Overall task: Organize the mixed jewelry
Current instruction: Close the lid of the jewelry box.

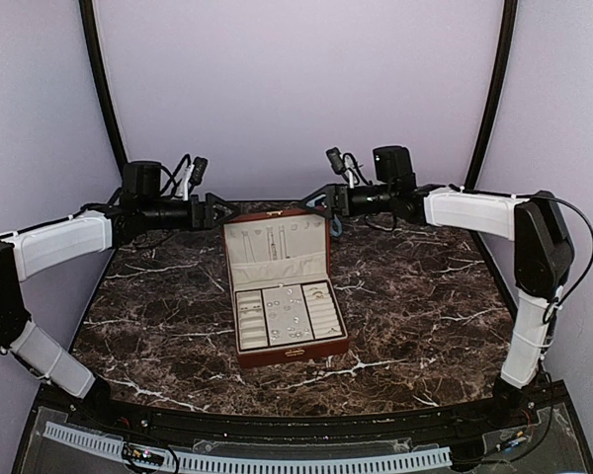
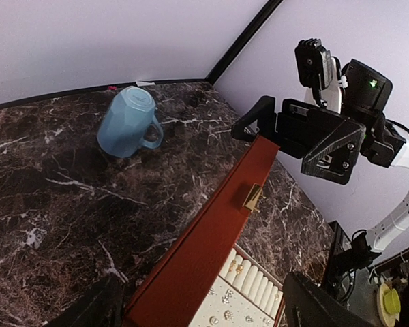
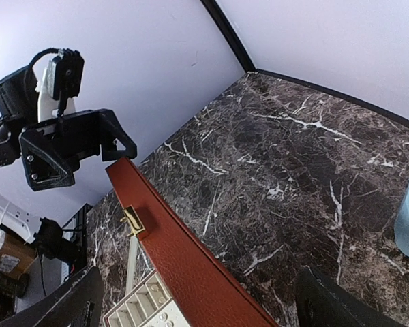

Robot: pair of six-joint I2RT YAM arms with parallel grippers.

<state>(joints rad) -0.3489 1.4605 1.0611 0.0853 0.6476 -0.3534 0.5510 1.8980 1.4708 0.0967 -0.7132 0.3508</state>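
Both hands stand wide open and hold nothing. The left hand point(image 1: 223, 210) is at the upper left of the one jewelry box point(image 1: 295, 351) and the right hand point(image 1: 308, 200) at its upper right, flanking the upright lid. The box's base, at frame centre, holds the mixed jewelry point(image 1: 290, 314), mostly in the middle of three compartments. The silver pieces are too tiny to count or to tell which way each points. One blue mug point(image 2: 128, 124) sits on the marble surface point(image 1: 425, 316), cut off at the right wrist view's edge.
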